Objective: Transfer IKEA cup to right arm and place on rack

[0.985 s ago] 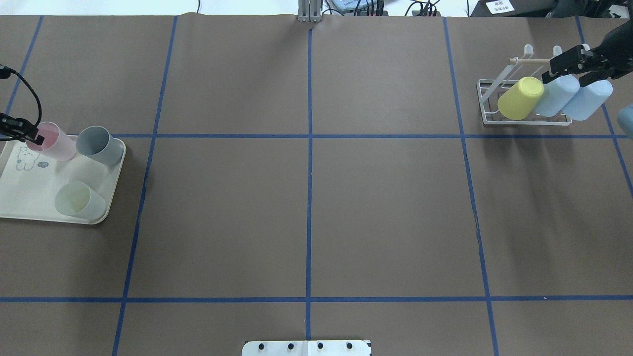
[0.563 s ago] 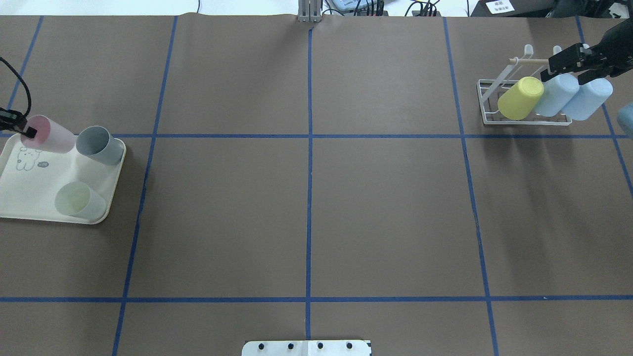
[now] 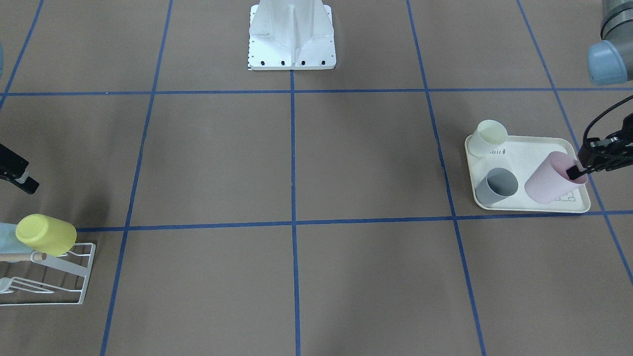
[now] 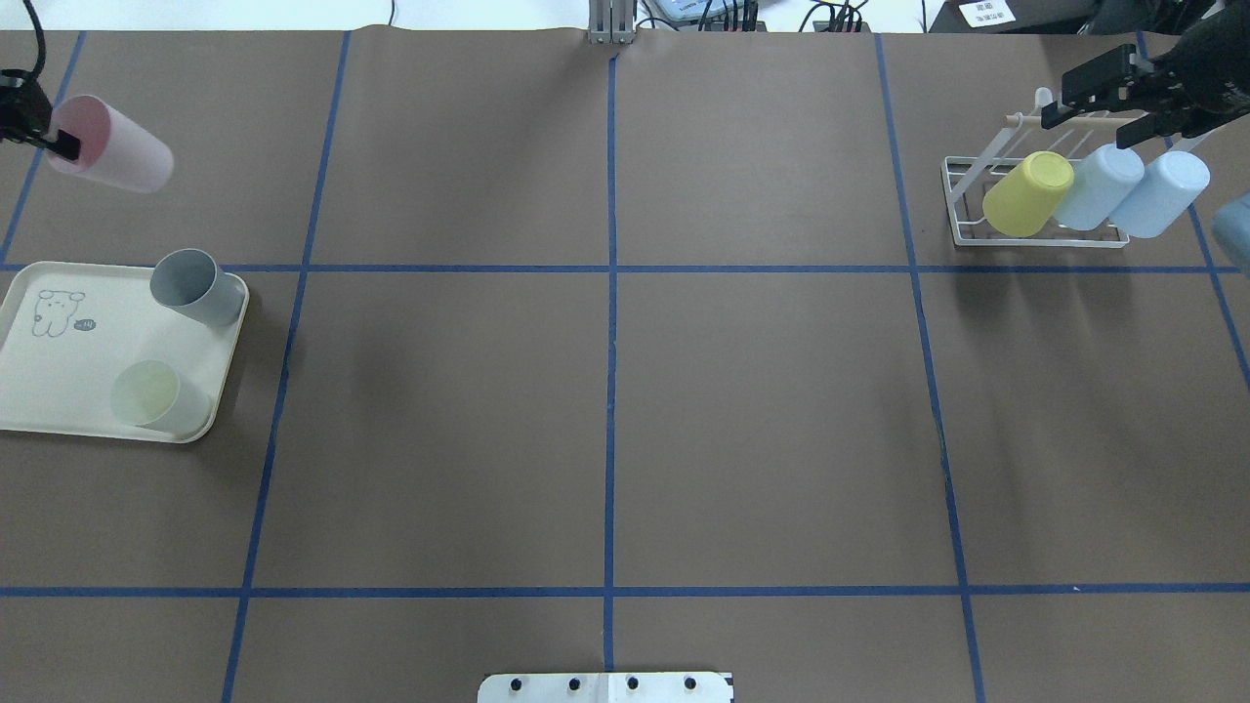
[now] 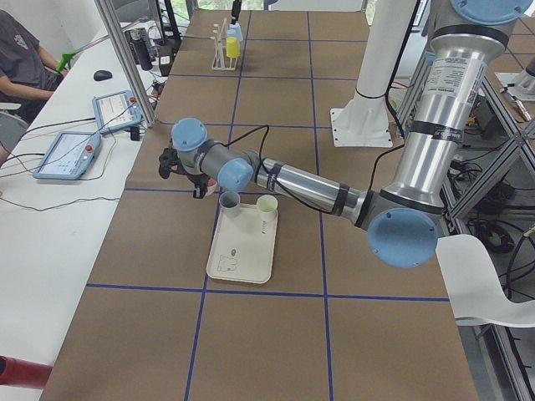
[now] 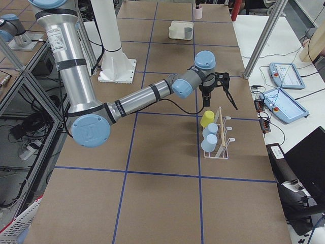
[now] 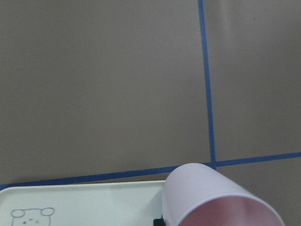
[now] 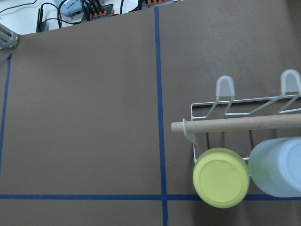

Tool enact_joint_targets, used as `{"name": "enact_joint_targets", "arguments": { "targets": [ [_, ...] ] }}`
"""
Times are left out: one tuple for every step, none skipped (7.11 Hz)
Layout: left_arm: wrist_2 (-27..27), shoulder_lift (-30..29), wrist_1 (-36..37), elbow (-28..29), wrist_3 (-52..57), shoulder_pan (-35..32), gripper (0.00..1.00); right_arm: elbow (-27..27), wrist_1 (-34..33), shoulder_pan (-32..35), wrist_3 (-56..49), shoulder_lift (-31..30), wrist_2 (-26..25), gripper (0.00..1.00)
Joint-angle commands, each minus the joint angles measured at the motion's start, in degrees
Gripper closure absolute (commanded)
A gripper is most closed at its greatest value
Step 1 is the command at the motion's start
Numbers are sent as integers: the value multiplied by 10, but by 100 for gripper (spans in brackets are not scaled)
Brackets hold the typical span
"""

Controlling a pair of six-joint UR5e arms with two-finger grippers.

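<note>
Overhead view: left gripper pinches the rim of the pink cup, one finger inside the mouth, one outside; the cup hangs tilted in the air, apart from the tray.
Pink cup: lifted off the tray, mouth toward the gripper, base pointing toward the table's middle; in the front view it shows above the tray's near corner.
Tray: holds a grey cup and a pale green cup, both upright.
Step in hand: I judge this the carry phase, the cup being picked and raised with the handover not yet begun.
Next move: the left arm needs to bring the cup toward the table's centre and present its body or base, so the right gripper can take a free part of it; the right arm must come away from the rack to meet it.
Right gripper: jaws spread, holding nothing, above the rack's dowel and clear of the cups.
Rack: carries a yellow cup and two blue cups, mouths down on the prongs.
Left arm pose: in the left side view it reaches out low over the table, wrist bent down above the tray's far end.
Right arm pose: stretched out long toward the rack, wrist above its wooden dowel.
</note>
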Motion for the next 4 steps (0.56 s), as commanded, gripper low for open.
{"name": "enact_joint_targets", "arguments": {
  "targets": [
    [5,-69,-55,-20,-215,102,100,-5,133,-40,146,3,-1,1],
    [17,-116,-112,-2,-319,132,100,-4,205,-62,235,3,-2,1],
    [74,-142,-177,7,-410,175,100,-5,261,-68,294,3,-3,1],
    [155,-161,-244,18,-478,223,100,-4,296,-77,325,4,-3,2]
  ]
}}
